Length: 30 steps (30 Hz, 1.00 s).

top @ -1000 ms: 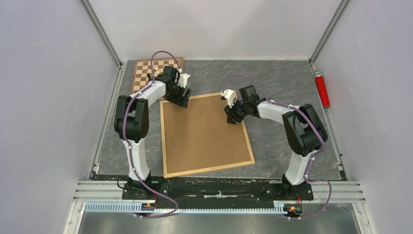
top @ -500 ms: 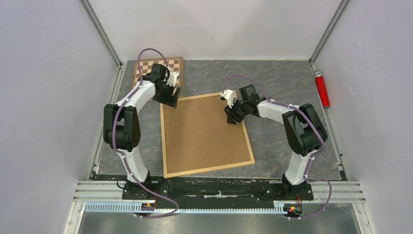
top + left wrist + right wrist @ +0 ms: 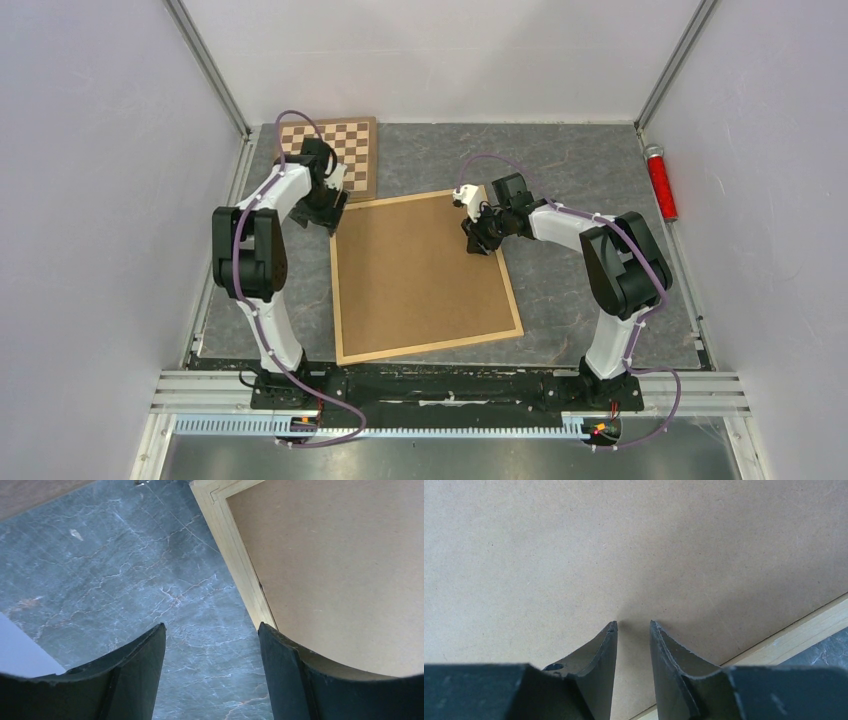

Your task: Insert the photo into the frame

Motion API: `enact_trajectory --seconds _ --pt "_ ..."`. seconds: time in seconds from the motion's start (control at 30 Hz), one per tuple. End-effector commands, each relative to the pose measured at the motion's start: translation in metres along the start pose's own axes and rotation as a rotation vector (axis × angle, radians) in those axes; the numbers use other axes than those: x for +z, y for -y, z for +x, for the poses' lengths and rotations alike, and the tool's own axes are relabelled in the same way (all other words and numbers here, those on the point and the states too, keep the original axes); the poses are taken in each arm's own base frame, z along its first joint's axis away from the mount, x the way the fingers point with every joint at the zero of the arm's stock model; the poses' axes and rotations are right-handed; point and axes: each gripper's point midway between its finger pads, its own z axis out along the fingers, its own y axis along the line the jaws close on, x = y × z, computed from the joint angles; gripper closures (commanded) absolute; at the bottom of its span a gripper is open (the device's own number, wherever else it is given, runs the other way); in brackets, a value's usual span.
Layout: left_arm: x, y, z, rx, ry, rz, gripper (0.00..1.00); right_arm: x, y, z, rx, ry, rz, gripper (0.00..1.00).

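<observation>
The photo shows in no view; whether it lies beneath the backing board point(image 3: 420, 270) I cannot tell. The frame point(image 3: 430, 345) lies flat on the surface point(image 3: 580, 170); the board fills it inside the border. My right fingers point(image 3: 478, 240) stand over the board near its far right corner, narrowly parted, pinching nothing. My left fingers point(image 3: 325, 215), a second ago over the frame's far left corner, have swung left; they now hang spread over bare surface beside that corner, near the chessboard point(image 3: 350, 145). Judgement: the left has quit the frame; the board looks seated.
</observation>
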Motion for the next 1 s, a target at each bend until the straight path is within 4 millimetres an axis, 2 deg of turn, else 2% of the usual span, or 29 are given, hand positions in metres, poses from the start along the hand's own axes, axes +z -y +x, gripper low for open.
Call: enact_trajectory --seconds 0.0,0.5,0.97 --pt "0.005 -0.007 -0.006 -0.061 -0.015 -0.032 0.26 0.006 -0.041 0.079 0.144 -0.244 -0.131 0.67" --pt "0.027 -0.014 -0.019 -0.089 -0.024 -0.052 0.27 0.005 -0.048 0.082 0.148 -0.241 -0.151 0.68" --pt "0.034 0.001 -0.019 -0.125 -0.031 0.019 0.27 0.006 -0.047 0.086 0.151 -0.250 -0.144 0.69"
